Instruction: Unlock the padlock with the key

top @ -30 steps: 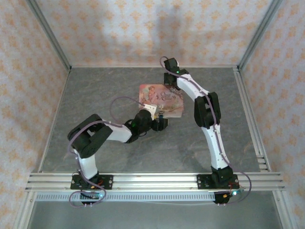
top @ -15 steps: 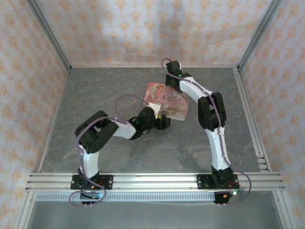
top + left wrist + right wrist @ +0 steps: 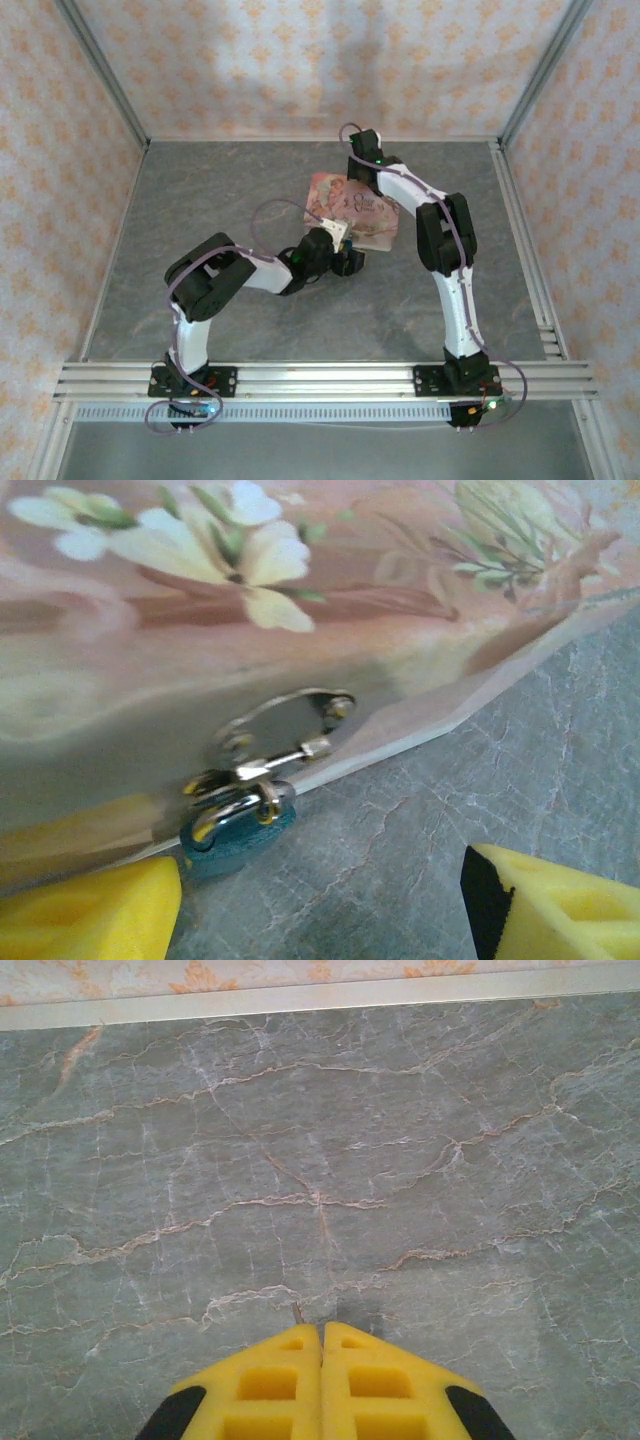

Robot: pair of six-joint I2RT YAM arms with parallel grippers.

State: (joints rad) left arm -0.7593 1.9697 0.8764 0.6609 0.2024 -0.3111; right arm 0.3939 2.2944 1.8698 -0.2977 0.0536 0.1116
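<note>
The small teal-blue padlock (image 3: pixel 236 836) hangs by its silver shackle from the hasp (image 3: pixel 285 742) on the front of the pink flower-printed box (image 3: pixel 356 210). It rests on the floor at the box's near edge. My left gripper (image 3: pixel 320 905) is open just in front of it, with the padlock close to the left finger (image 3: pixel 90 912) and nothing between the jaws. My right gripper (image 3: pixel 321 1326) is shut low over the floor beyond the box. A thin sliver (image 3: pixel 297 1312) pokes out between its tips and looks like the key.
The grey marbled table (image 3: pixel 230 190) is fenced by patterned walls with metal rails. The right arm (image 3: pixel 402 186) reaches over the box's right side. The left arm (image 3: pixel 250 275) lies low, left of the box. Open floor lies on both sides.
The box has slid to the right and turned slightly. My left gripper followed it to the right and stayed at its near edge. The right wrist shifted a little right.
</note>
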